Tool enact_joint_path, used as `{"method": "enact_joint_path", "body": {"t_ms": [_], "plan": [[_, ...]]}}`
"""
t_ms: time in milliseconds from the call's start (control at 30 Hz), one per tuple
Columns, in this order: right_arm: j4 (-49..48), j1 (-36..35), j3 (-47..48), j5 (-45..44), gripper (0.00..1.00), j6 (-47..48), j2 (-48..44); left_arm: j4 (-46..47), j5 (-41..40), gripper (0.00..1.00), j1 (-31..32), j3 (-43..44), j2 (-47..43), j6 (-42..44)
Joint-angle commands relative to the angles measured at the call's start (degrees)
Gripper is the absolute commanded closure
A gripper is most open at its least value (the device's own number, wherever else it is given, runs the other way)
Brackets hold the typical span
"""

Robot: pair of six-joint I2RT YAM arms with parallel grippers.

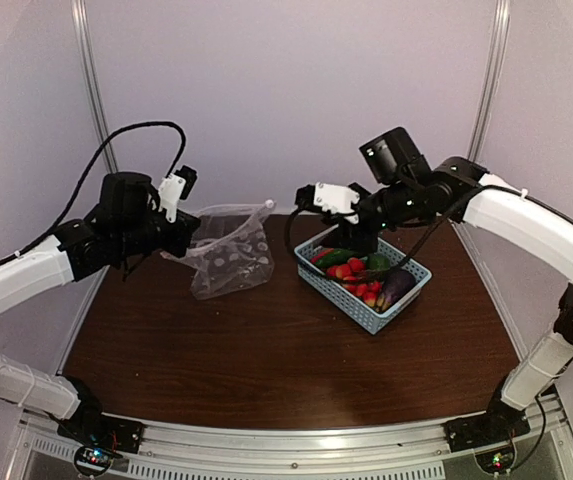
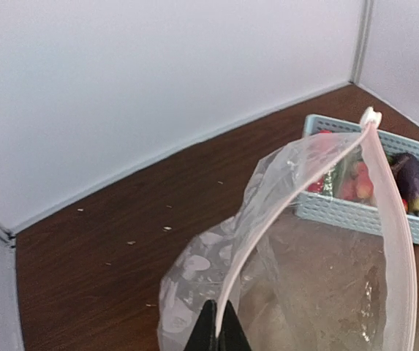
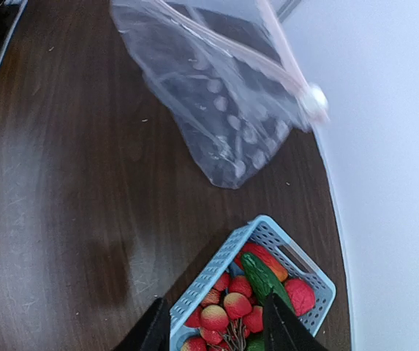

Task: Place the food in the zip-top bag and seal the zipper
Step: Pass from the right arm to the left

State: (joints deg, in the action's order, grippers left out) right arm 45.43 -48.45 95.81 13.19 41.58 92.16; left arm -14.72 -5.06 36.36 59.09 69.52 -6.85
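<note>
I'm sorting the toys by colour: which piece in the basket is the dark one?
The eggplant, at the right-hand end of the blue basket in the top view. It alone is dark purple; the other pieces are red or green.

Crinkly plastic bag [image 1: 228, 255], glossy wood tbl [image 1: 266, 350]

L hand [image 2: 210, 333] pinched shut, raised mid-air; R hand [image 3: 216, 329] open, fingers pointing down.

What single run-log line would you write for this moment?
left gripper: shut on zip-top bag rim | right gripper: open above basket | food: in basket | zipper: unsealed
</note>
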Motion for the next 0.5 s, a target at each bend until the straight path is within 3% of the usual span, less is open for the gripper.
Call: {"method": "enact_joint_path", "body": {"t_ms": [0, 100, 167, 267, 467], "plan": [[-8.31, 13.50, -6.87, 9.29, 0.56, -12.67, -3.37, 2.47, -19.71, 1.00, -0.17, 3.49, -2.08, 5.42], [-14.14, 19.91, -13.17, 11.64, 0.56, -16.54, -4.19, 6.30, -17.57, 1.00, 0.02, 2.01, -0.68, 9.09], [-17.30, 22.93, -16.75, 12.95, 0.57, -18.36, -3.62, 9.77, -9.07, 1.00, 0.02, -1.23, 0.36, 8.63], [-19.43, 25.39, -19.69, 18.91, 0.57, -20.20, -3.02, 13.16, 10.05, 1.00, 0.44, -4.77, 3.67, 7.04], [-28.28, 21.85, -20.72, 26.84, 0.53, -32.08, -1.17, 18.08, 12.25, 1.00, 1.08, -6.09, 9.79, -5.29]]}}
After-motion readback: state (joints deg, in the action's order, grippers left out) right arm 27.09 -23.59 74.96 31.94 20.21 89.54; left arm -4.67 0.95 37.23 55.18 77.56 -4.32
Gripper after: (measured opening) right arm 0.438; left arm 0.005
